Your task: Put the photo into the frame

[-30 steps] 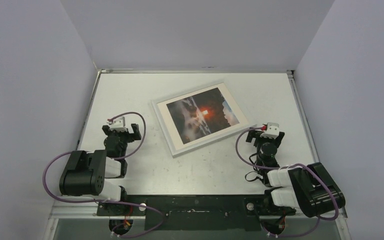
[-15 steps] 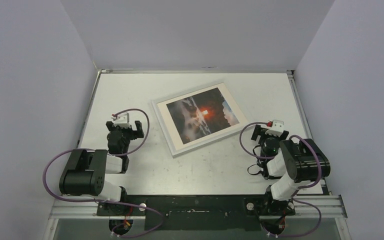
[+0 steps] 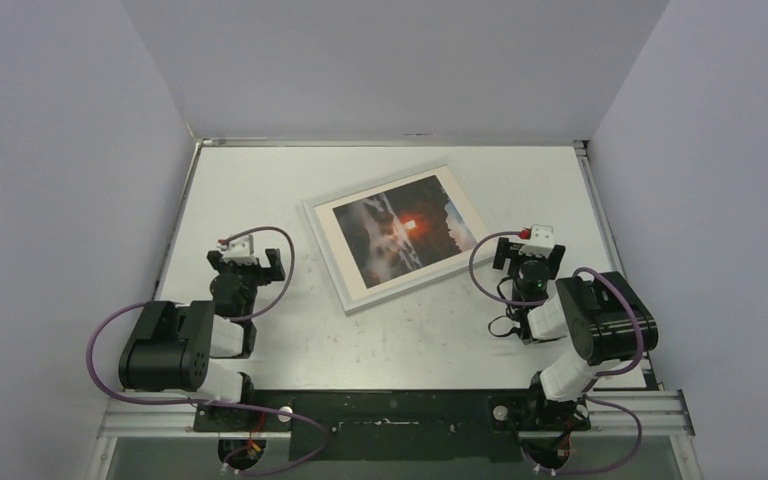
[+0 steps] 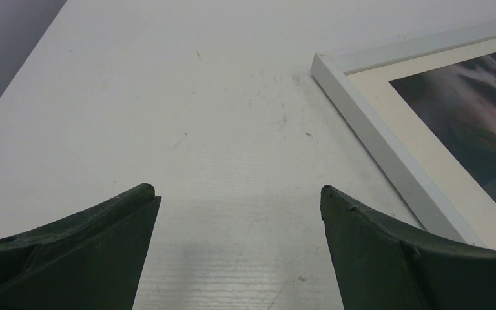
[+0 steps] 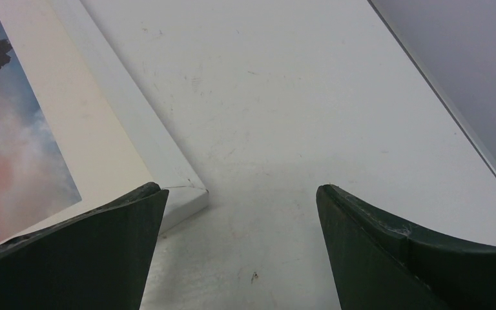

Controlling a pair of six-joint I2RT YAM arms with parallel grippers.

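One whole photo (image 3: 401, 232), overhead only

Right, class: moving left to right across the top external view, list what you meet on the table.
The left gripper, black jaws apart → thin white rectangular picture frame holding the glossy sunset mountain photo → right gripper, black jaws apart.

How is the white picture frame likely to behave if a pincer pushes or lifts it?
The frame lies flat on the smooth table, so it would probably slide or swivel rather than tip. Its straight edges suggest it is stiff. Sitting low against the surface, it may be awkward to grip.
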